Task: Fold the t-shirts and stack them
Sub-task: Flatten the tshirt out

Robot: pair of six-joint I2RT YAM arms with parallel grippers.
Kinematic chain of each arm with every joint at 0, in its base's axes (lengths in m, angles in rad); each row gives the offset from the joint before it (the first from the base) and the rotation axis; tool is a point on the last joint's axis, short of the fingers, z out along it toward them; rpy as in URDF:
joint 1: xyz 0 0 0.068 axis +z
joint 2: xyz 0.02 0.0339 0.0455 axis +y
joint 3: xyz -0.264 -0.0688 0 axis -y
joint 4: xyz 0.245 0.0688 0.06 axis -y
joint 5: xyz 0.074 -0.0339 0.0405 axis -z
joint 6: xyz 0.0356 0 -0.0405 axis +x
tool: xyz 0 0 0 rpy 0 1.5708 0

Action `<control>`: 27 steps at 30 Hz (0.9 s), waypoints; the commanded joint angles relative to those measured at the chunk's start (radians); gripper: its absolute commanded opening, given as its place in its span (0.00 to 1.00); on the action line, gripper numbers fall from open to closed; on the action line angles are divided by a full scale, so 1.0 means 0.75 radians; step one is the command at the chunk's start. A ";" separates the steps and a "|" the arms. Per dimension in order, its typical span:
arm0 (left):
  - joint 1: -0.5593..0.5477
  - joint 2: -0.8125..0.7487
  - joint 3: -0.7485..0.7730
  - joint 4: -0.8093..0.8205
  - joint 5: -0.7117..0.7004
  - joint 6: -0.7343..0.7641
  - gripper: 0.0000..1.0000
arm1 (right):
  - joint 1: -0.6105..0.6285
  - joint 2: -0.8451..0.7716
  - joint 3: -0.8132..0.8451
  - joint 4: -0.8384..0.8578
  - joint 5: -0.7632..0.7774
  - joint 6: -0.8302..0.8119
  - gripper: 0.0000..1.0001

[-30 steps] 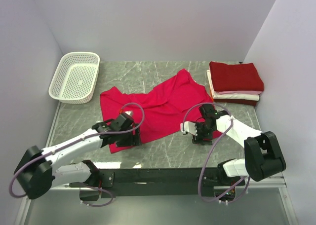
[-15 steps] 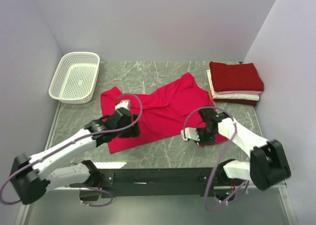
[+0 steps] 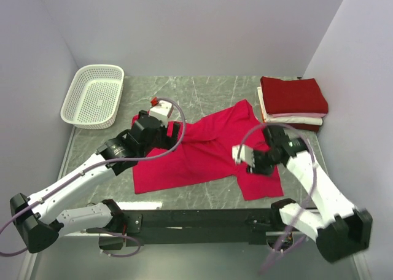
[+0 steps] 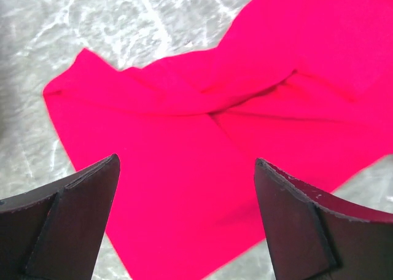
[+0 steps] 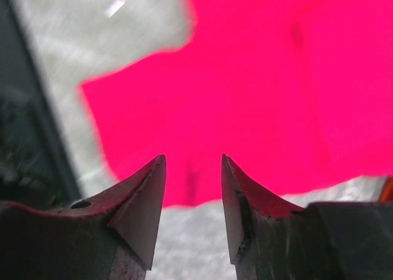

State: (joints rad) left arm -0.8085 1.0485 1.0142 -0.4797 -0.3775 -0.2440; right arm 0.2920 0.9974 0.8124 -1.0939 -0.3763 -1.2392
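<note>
The bright pinkish-red t-shirt (image 3: pixel 202 154) lies spread and creased on the marble table, and its right part reaches the near edge. My left gripper (image 3: pixel 175 134) hovers over its left half, wide open and empty; in the left wrist view (image 4: pixel 187 160) the shirt (image 4: pixel 184 108) fills the space beneath it. My right gripper (image 3: pixel 249 160) is over the shirt's right part, open and empty; in the right wrist view (image 5: pixel 193 157) the shirt's edge (image 5: pixel 258 77) lies below the fingertips. A folded darker crimson shirt (image 3: pixel 293 94) tops a stack with a white shirt (image 3: pixel 295 117) under it.
A white lattice basket (image 3: pixel 93 96) stands at the far left of the table (image 3: pixel 184 89). The folded stack sits at the far right near the wall. A dark rail (image 3: pixel 202 218) with the arm bases runs along the near edge.
The left gripper moved from the shirt's near left corner away toward the far side. The right gripper rose. The shirt now lies wider, with its right part drawn toward the near edge.
</note>
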 commanded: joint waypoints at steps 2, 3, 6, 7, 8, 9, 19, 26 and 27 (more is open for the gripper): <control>-0.002 -0.101 -0.129 0.085 -0.108 0.108 0.96 | -0.052 0.295 0.191 0.317 -0.285 0.063 0.49; -0.004 -0.130 -0.164 0.108 -0.112 0.115 0.96 | -0.038 0.335 0.207 0.366 -0.290 0.098 0.49; -0.002 -0.232 -0.276 0.177 -0.116 0.141 0.97 | 0.022 0.510 0.268 0.511 -0.235 0.145 0.48; 0.000 -0.269 -0.309 0.194 -0.123 0.151 0.97 | 0.042 0.598 0.291 0.514 -0.222 0.145 0.48; -0.002 -0.279 -0.317 0.206 -0.135 0.155 0.97 | 0.048 0.639 0.314 0.512 -0.208 0.151 0.47; 0.000 -0.289 -0.325 0.208 -0.145 0.164 0.97 | 0.050 0.676 0.344 0.512 -0.186 0.165 0.47; 0.006 -0.281 -0.321 0.188 -0.133 0.160 0.97 | 0.085 0.905 0.373 0.589 -0.047 0.219 0.47; 0.008 -0.298 -0.325 0.188 -0.131 0.153 0.96 | 0.106 1.016 0.408 0.606 0.025 0.255 0.45; 0.008 -0.302 -0.330 0.190 -0.129 0.153 0.96 | 0.106 1.024 0.410 0.614 0.029 0.259 0.40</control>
State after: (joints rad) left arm -0.8062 0.8349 0.7662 -0.3702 -0.4713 -0.1383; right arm 0.3626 1.7542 1.0809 -0.6636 -0.3817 -1.0657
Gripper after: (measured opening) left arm 0.964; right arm 0.420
